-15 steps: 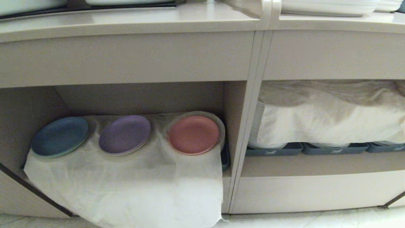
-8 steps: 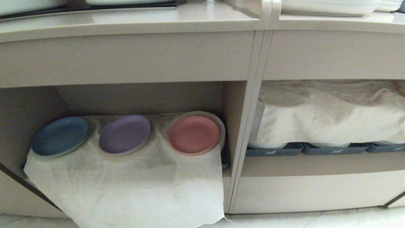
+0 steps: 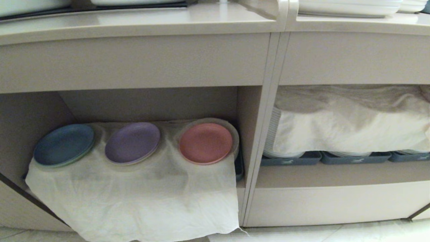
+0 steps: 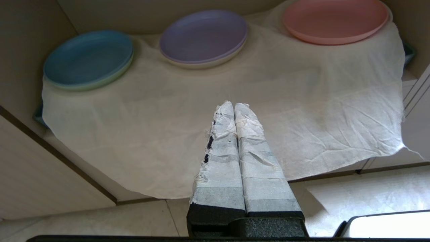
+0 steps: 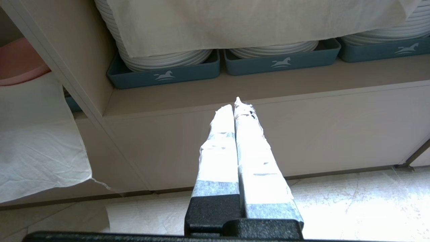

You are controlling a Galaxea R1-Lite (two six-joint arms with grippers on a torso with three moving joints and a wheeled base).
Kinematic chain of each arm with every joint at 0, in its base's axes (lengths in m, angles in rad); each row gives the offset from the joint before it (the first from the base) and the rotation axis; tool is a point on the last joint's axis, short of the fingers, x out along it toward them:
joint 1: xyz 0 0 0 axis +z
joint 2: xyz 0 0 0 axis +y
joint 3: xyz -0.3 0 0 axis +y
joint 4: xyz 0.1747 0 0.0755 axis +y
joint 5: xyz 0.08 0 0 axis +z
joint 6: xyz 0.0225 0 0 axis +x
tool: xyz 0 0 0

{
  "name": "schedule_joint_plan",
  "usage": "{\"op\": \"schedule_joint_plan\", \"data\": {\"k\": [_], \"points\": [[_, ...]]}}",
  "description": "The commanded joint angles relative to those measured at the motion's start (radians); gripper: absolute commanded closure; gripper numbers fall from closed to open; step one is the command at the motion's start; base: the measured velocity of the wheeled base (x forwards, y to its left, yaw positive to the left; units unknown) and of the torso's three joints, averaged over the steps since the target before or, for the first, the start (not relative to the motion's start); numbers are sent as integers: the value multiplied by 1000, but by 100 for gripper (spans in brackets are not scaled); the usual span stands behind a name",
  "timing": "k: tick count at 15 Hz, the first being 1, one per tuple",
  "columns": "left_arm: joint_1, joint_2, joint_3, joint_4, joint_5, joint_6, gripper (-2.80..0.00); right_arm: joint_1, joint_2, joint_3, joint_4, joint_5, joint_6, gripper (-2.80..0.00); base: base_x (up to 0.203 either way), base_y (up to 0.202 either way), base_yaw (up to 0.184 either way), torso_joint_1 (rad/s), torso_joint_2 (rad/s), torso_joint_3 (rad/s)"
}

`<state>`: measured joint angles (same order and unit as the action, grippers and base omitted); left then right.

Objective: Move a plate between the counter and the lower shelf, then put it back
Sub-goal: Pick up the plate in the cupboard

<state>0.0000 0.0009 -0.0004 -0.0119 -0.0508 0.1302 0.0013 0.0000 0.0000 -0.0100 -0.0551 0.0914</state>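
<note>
You face a beige desk [image 3: 141, 20] with the lower shelf [image 3: 151, 104] beneath it, a white cloth [image 3: 141, 198] draped over its plate stacks. The pink plate [image 3: 205, 143] sits atop the cloth, rightmost, beside a purple plate [image 3: 132, 142]. Your head view shows neither arm; the wrist views show the left pincer [image 4: 234, 107] and right pincer [image 5: 234, 105] both pressed closed, empty, touching nothing.

No actual words or numbers anywhere that I can read. Only marking is a little white horse logo printed on the front wall of each grey-blue tray [image 5: 164, 72] under the white plate stacks. Same horse on the tray next to it [image 5: 280, 60] and the one beyond that [image 5: 383, 50]. No lettering with it.
</note>
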Motion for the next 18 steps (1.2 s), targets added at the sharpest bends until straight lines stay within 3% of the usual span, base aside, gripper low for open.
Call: {"op": "schedule_joint_plan", "data": {"k": [1,3,6,15,18], "points": [[0,-1,-13,0,-4,2,0,0,0,0,-1,0,1,0,0,0,0,0,0,0],[0,4,-67,26,-40,2,0,0,0,0,-1,0,1,0,0,0,0,0,0,0],[1,72,-173,131,-154,5,0,0,0,0,-1,0,1,0,0,0,0,0,0,0],[-3,540,-363,157,-236,28,0,0,0,0,-1,0,1,0,0,0,0,0,0,0],[-61,700,-423,156,-242,70,0,0,0,0,-1,0,1,0,0,0,0,0,0,0]]}}
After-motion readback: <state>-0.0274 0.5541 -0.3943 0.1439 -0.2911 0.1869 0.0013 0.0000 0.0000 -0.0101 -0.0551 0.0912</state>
